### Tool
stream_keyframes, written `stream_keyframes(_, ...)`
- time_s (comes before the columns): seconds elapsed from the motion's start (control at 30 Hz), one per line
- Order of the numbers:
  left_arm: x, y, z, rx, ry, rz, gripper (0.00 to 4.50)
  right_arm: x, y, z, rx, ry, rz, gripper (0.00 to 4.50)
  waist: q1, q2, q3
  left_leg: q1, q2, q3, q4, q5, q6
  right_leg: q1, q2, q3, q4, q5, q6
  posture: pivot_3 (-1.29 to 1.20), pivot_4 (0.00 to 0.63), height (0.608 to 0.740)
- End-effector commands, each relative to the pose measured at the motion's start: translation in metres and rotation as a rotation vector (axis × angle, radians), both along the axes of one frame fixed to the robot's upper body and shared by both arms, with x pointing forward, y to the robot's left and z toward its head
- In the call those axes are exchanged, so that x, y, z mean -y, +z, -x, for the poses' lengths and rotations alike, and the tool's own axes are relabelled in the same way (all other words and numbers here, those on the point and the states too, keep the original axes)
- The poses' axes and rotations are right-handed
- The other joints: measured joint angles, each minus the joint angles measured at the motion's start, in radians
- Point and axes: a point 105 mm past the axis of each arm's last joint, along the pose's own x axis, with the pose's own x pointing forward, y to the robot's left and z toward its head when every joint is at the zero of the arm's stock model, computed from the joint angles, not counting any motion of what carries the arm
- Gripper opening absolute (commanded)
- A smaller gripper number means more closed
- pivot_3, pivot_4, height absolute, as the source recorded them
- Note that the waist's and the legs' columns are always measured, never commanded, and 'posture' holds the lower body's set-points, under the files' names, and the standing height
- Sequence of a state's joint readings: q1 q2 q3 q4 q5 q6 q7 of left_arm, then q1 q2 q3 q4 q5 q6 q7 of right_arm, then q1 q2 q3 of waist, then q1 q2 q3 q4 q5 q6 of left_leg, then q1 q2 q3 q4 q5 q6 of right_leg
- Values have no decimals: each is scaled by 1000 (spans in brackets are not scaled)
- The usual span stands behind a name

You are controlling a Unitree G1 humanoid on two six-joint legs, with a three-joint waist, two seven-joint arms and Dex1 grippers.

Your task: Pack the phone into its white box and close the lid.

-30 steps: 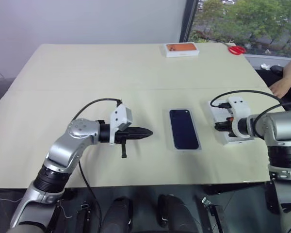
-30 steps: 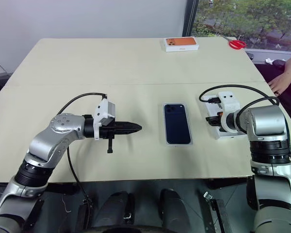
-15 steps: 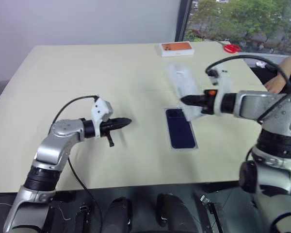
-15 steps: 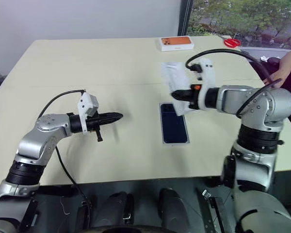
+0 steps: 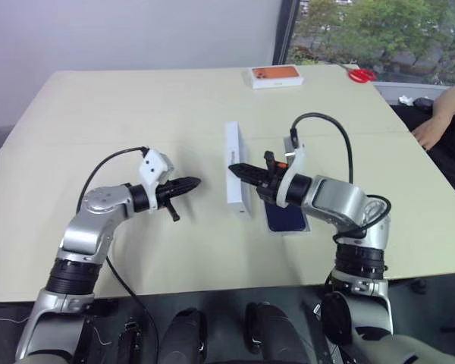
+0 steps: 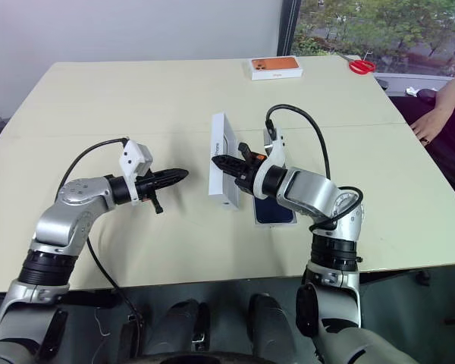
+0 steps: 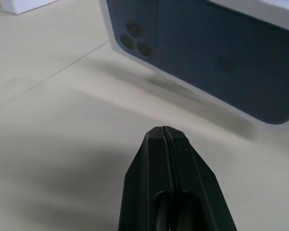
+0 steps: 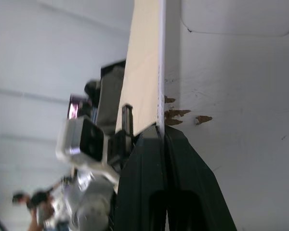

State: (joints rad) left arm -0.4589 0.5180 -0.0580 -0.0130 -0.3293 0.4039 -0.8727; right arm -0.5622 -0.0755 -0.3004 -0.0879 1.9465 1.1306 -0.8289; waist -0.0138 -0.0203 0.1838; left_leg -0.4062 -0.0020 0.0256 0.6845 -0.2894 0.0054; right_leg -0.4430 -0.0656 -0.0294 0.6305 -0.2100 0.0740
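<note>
Between the two arms, above the worktop (image 5: pixel 121 114): white box (image 5: pixel 235 140), stood on its long edge, pinched at one thin wall by the right claw (image 5: pixel 241 170), clamped tight on that rim. A second ago lay flat on the worktop to the right of the phone, under that same claw; now lifted clear, carried across over the phone and turned upright on the phone's left. Means the pick-up is done and the box is in the air, ready to be brought to the phone; nothing packed or closed yet.

Just behind and below the right forearm: phone (image 7: pixel 207 53), flat on the worktop, back up, camera cluster toward the far side, unmoved. Shows a thin pale rim around it; cannot tell whether that is a tray.

Left claw (image 5: pixel 196 182): closed, holding nothing, pointing at the upright box from a short way off, drawn back to the left since a second ago.

Count: one phone, one white box in the grip, one orange-topped box (image 5: pixel 277 76) at the far edge, one pair of red scissors (image 5: pixel 360 74), two claws, one person's arm (image 5: pixel 440 125) at the right.
</note>
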Motion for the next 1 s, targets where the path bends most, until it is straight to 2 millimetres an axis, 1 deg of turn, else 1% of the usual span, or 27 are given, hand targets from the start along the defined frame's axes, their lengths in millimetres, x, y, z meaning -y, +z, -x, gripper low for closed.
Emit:
stream_keyframes(0.03, 21, 6, -3, 45, -37, -10, 0, 10, -12, 1, -76, -69, 22, 19, 3, 0, 0, 0, 0, 0, 0, 0, 0, 0, 0, 0, 0, 0, 0, 0, 150, 740)
stream_keyframes(0.13, 43, 5, -7, 55, -66, -12, 0, 15, -18, 2, -102, -102, 43, 19, 2, 0, -1, 0, 0, 1, 0, 0, 0, 0, 0, 0, 0, 0, 0, 0, 150, 740)
stream_keyframes(0.23, 52, 3, -10, 57, -73, -11, 0, 17, -19, 3, -104, -109, 51, 893, 0, 1, -1, 0, 0, 0, 0, 0, 0, 0, 0, 1, 0, 0, 0, 0, 150, 740)
stream_keyframes(0.33, 66, 1, -9, 33, -101, 6, 0, 25, -13, 1, -60, -113, 84, 2398, 0, 1, -1, 0, 0, 0, 0, 0, 0, 0, 1, 1, 0, 0, 0, 0, 150, 740)
stream_keyframes(0.4, 73, 1, -6, 30, -129, 13, 0, 37, -1, -4, -3, -128, 105, 3406, 0, 1, -1, 0, 0, 0, 0, 0, 0, 0, 1, 1, 0, 0, 0, 0, 150, 740)
stream_keyframes(0.47, 77, 2, -4, 30, -147, 19, 0, 47, 6, -6, 40, -129, 151, 3406, 0, 1, 0, 0, 0, 1, 0, 0, 0, 0, 1, 1, 0, 0, 0, 0, 150, 740)
stream_keyframes(0.53, 85, 3, 1, 21, -177, 31, 0, 70, 23, -13, 106, -168, 185, 3406, 1, 1, 0, 0, 0, 1, 0, 0, 0, 0, 1, 1, -1, 0, 0, 0, 150, 740)
stream_keyframes(0.57, 88, 3, 2, 20, -187, 34, 0, 79, 30, -14, 129, -181, 198, 3406, 2, 1, 0, 0, 0, 1, 0, 0, 1, 0, 1, 0, -1, 0, 0, 0, 150, 740)
stream_keyframes(0.6, 91, 3, 4, 16, -198, 37, 0, 89, 36, -15, 161, -199, 252, 3406, 4, 1, 0, 0, 0, 1, 0, 0, 1, 0, 1, 0, -1, 0, 0, 0, 150, 740)
stream_keyframes(0.63, 94, 3, 5, 14, -203, 39, 0, 95, 38, -16, 179, -205, 292, 3406, 5, 1, 0, -1, 0, 1, 0, 0, 1, 0, 1, 0, -1, 0, 0, 0, 150, 740)
stream_keyframes(0.67, 98, 3, 6, 13, -211, 40, 0, 101, 39, -16, 201, -209, 348, 3406, 4, 1, 0, -1, 0, 1, 0, -1, 1, 0, 1, 0, -1, 0, 0, 0, 150, 740)
stream_keyframes(0.73, 113, 3, 11, 7, -235, 50, 0, 116, 42, -20, 274, -240, 505, 3406, 4, 1, 0, -1, 0, 1, 0, -1, 2, 0, 1, 1, -2, 0, 0, 0, 150, 740)
stream_keyframes(0.8, 126, 0, 15, -13, -256, 51, 0, 126, 42, -23, 307, -250, 599, 3406, 5, 1, -1, -1, 0, 1, 0, -1, 2, 0, 1, 1, -2, 0, 0, 0, 150, 740)
stream_keyframes(0.9, 140, -1, 21, -20, -288, 48, 0, 135, 37, -26, 345, -238, 725, 3406, 3, 1, -1, -1, 0, 1, 0, -1, 2, 0, 1, 1, -2, 0, 0, 0, 150, 740)
stream_keyframes(1.0, 145, 4, 23, -10, -297, 70, 0, 139, 31, -26, 383, -206, 838, 3406, 3, 1, 0, 0, 1, 1, 0, -1, 3, 0, 2, 1, -2, 0, 0, 0, 150, 740)
